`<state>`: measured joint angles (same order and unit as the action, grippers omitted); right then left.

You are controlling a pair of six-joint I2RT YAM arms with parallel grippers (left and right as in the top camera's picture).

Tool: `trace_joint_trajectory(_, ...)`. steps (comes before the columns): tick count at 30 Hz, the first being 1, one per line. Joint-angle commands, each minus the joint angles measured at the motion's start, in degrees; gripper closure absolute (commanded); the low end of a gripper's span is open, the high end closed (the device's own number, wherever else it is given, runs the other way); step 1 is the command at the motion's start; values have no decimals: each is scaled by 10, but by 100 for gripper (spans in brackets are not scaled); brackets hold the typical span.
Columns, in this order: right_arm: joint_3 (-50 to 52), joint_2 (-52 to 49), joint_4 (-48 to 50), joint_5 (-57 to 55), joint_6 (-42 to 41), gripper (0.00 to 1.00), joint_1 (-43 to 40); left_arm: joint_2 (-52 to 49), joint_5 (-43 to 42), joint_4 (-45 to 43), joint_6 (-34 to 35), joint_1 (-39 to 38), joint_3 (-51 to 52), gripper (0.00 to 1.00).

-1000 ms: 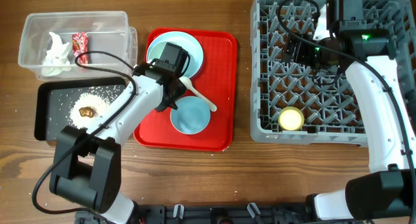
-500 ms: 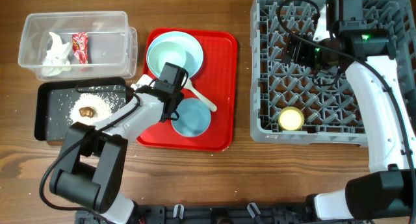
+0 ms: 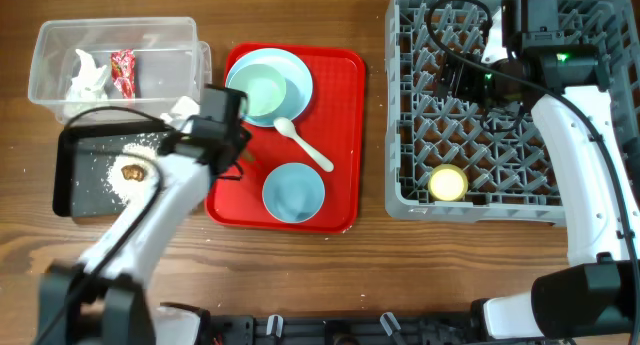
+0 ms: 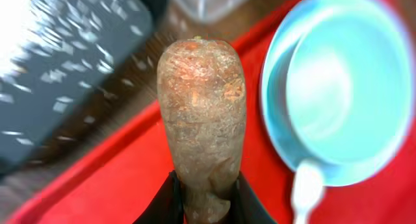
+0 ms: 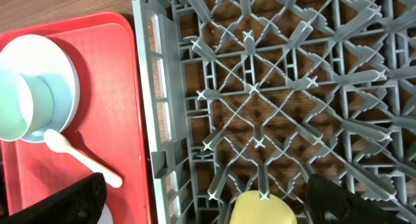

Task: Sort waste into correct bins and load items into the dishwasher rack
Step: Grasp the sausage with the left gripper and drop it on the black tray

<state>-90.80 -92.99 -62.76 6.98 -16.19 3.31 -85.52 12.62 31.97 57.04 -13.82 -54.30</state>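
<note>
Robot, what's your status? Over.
Left end effector shut on long orange-brown food piece, beside black tray. Right end effector open over dishwasher rack. Nothing blocking.

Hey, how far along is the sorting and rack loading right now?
Done: napkin and wrapper in the tub, rice and lump in the black tray, cup in the rack. In hand: the left jaws grip the long food piece. Left: plate, mint bowl, blue bowl and spoon on the red tray.

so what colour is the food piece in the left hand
Orange-brown food piece, mottled; left wrist view shows it best.
</note>
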Motion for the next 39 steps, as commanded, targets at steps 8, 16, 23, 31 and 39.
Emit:
trace_joint_trajectory(8,-6,5,3,-10,12,0,0,12,54,46,-13,290,-10,84)
trace_joint_trajectory(16,-6,5,5,-10,12,0,0,-94,42,14,-13,324,-10,51)
trace_joint_trajectory(23,-6,5,8,-9,12,0,0,-40,-84,51,-188,319,-57,40)
trace_joint_trajectory(31,-6,5,12,-9,12,0,0,-4,-378,112,-511,78,-68,42)
trace_joint_trajectory(39,-6,5,7,-9,12,0,0,-114,-217,118,-487,-74,-67,44)
